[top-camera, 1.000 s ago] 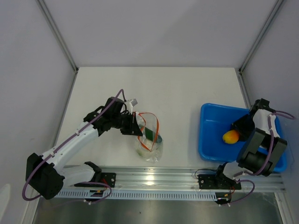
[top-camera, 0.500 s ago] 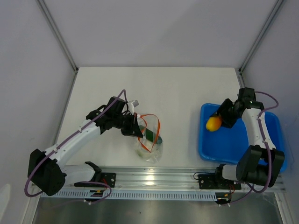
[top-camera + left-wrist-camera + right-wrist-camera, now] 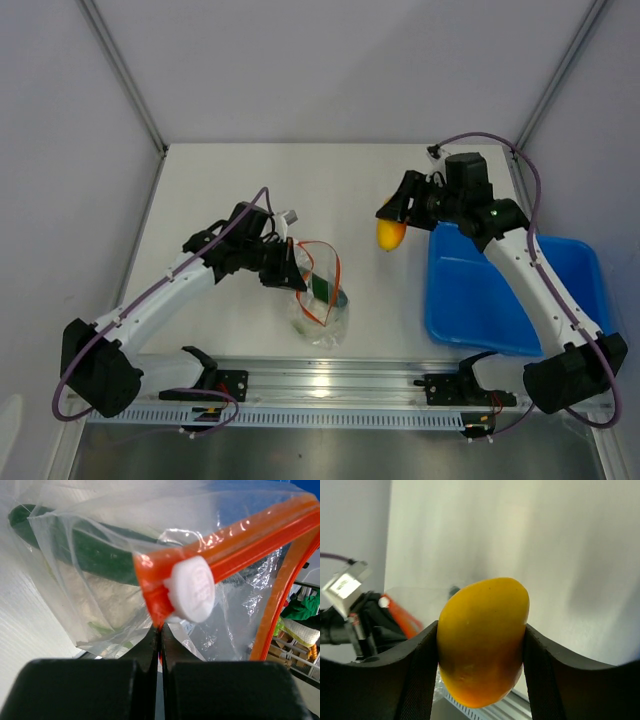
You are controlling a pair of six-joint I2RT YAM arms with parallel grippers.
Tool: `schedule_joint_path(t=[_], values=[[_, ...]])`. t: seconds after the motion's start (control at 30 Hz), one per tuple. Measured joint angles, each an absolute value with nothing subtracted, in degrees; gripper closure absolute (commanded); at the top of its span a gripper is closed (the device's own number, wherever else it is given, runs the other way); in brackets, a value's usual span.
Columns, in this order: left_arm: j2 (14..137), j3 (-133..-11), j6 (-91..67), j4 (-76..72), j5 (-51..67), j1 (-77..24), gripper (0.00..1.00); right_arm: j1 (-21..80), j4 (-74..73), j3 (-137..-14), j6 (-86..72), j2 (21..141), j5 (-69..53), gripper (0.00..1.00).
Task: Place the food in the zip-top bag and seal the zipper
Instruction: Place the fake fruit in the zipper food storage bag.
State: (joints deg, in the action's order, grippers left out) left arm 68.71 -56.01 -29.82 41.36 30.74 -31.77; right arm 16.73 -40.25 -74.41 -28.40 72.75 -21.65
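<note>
**A:** What is on the left?

**B:** The left hand (image 3: 292,274) is pinched tight on the rim of the bag (image 3: 325,318), just under the zipper (image 3: 250,542) and its white slider (image 3: 192,596); the mouth stands open in an orange loop.

**A:** Anything in it?

**B:** The cucumber (image 3: 95,555) lies inside; a pale leafy lump (image 3: 102,602) shows below it through the film; the bag's bottom rests on the desk (image 3: 300,190).

**A:** How will that bag handle?

**B:** Thin, limp and slippery, I judge; only the strip has any stiffness, so the rim beside it is the place to hold; a hard tug could fold the mouth shut.

**A:** And further right?

**B:** The right hand (image 3: 391,231) clamps the fruit (image 3: 482,640) across its middle, one finger on each side; it hangs in the air over the desk, between the bag and the blue tray (image 3: 500,320), touching neither.

**A:** The fruit itself?

**B:** It is smooth and rounded, and probably hard and light; a curved skin can slip out from flat fingers, so a grip across the widest part seems sound; it has yet to go into the loop, and the zipper is not yet closed.
</note>
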Motion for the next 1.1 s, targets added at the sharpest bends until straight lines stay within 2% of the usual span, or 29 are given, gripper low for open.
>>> schedule_joint_path(t=[0.37,0.6,1.1], values=[[66.1,-57.2,-29.9,44.0,30.6,-31.8,1.00,32.4,-31.7,-79.7,-24.8,74.8,-21.7,1.00],[64.9,-59.9,-29.9,45.4,30.3,-31.8,1.00,41.6,-31.4,-83.4,-21.7,79.6,-21.3,1.00],[63.4,-63.1,-30.6,46.9,29.7,-31.8,0.99,45.3,-31.3,-85.2,-19.8,80.3,-22.6,1.00]])
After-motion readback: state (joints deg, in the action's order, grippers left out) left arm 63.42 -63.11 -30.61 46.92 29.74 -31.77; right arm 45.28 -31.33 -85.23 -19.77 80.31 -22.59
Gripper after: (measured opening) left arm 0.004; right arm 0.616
